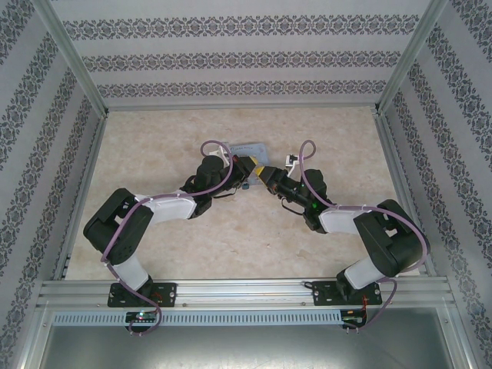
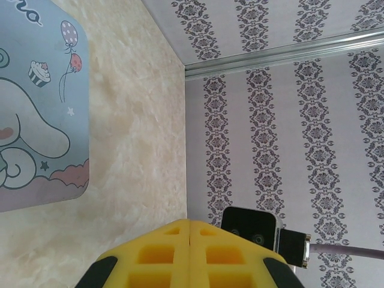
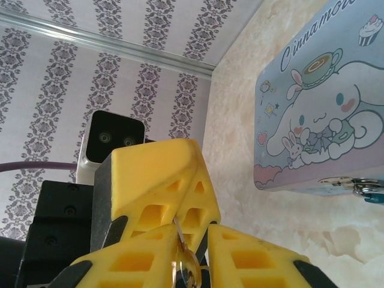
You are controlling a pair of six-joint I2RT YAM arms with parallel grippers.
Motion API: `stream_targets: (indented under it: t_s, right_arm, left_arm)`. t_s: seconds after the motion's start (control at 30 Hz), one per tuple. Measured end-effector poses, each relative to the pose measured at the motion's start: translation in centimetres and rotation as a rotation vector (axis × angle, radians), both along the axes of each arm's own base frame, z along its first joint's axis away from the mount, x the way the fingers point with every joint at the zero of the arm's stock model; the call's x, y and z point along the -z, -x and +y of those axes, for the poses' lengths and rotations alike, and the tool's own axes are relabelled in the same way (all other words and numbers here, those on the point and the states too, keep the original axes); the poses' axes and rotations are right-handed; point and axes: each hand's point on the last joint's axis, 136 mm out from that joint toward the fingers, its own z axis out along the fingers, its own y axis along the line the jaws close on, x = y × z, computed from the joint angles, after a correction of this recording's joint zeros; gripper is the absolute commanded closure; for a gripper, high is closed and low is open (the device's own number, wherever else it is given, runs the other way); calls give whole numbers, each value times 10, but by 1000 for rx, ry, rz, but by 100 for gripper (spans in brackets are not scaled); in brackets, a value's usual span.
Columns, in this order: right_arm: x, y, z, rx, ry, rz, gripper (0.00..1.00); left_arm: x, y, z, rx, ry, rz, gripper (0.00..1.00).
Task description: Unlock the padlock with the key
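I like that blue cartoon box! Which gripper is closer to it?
Left. The left gripper is right at the near edge of the box. The right gripper is just behind it, further toward the robot's bases and a little to the right.

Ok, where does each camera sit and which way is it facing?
Top external: above and behind the bases, looking down on the table; both arms show, left hand and right hand meeting by the tin box.
Left wrist: looks past its own shut fingers across the table to the wall, tin box left.
Right wrist: past its own fingers, faces the left hand, key between, padlock at the tin box's edge.
Shared: both wrist views show the tin box and each other's camera.
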Motion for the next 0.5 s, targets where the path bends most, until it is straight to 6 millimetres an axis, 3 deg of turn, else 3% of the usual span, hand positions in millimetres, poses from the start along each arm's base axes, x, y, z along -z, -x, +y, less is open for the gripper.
stream_targets:
  t_s: [0.5]
  right_arm:
    - [2, 2, 5, -18, -12, 10, 100]
  left_arm:
    - [7, -1, 3, -6, -6, 10, 100]
